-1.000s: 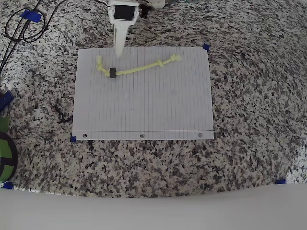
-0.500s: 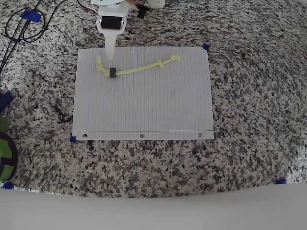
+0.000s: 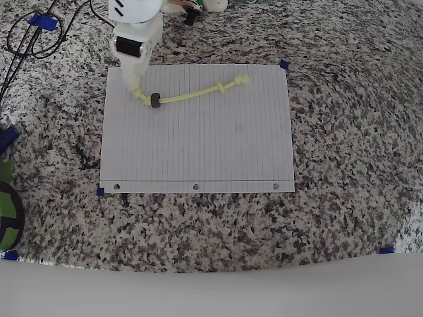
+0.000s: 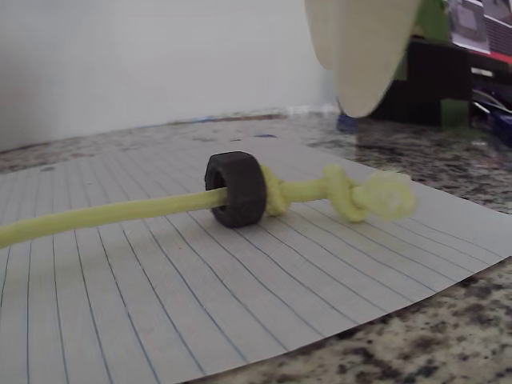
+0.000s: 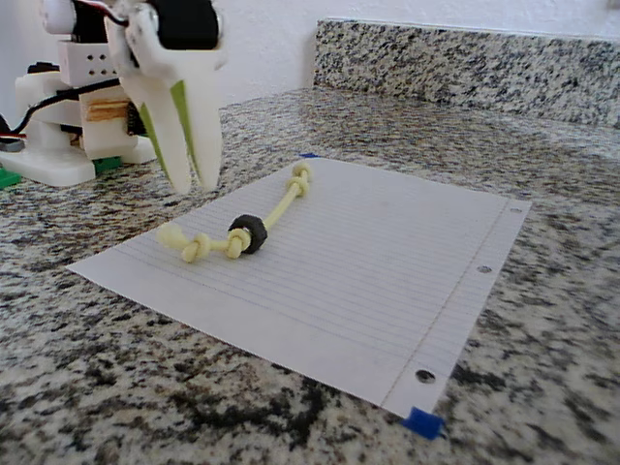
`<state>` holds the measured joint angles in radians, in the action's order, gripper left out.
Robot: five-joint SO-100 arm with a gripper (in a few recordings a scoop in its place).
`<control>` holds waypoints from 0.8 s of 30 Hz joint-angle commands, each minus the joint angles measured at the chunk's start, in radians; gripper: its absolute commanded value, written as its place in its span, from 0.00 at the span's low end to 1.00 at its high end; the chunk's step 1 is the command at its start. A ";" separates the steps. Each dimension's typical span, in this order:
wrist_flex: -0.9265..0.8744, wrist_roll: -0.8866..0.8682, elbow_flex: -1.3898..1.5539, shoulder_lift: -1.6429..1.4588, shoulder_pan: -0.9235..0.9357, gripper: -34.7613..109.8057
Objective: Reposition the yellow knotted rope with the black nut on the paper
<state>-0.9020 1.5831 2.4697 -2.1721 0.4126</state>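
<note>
Between the earlier overhead frames and this one, the gripper [image 3: 134, 84] swung leftward along the far edge of the paper [image 3: 198, 152], from a point right of the black nut [image 3: 156, 100] to a point over the left-hand knot; the rope and nut kept their places. In the fixed view the gripper [image 5: 191, 177] hung clear above the sheet, its two fingers nearly pressed together with only a thin slit between the tips, holding nothing. This position, just beyond the knotted end of the yellow knotted rope [image 3: 188, 94], was judged a line-up for a descent onto that end, since the knot offers a thicker purchase than the bare cord.

The rope lay in a shallow arc across the far part of the paper, one knot near the far left corner, the other right of centre, with the nut threaded on close to the left knot.

The overhead view gave the full layout, including the punched holes along the near edge and the granite counter [image 3: 344, 132] around the sheet, though the arm covered the rope's left tip there. The wrist view showed the nut [image 4: 235, 189] standing on edge against a knot, with the frayed tip [image 4: 386, 196] beyond it. The fixed view alone revealed the height of the fingertips [image 5: 178, 174] above the paper.
</note>
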 commanded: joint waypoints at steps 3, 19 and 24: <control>-0.005 0.121 -0.097 0.097 0.026 0.55; -0.029 0.158 -0.235 0.347 -0.003 0.53; -0.060 0.161 -0.287 0.402 -0.005 0.53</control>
<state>-0.9465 1.7334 2.2304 -1.7794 0.4172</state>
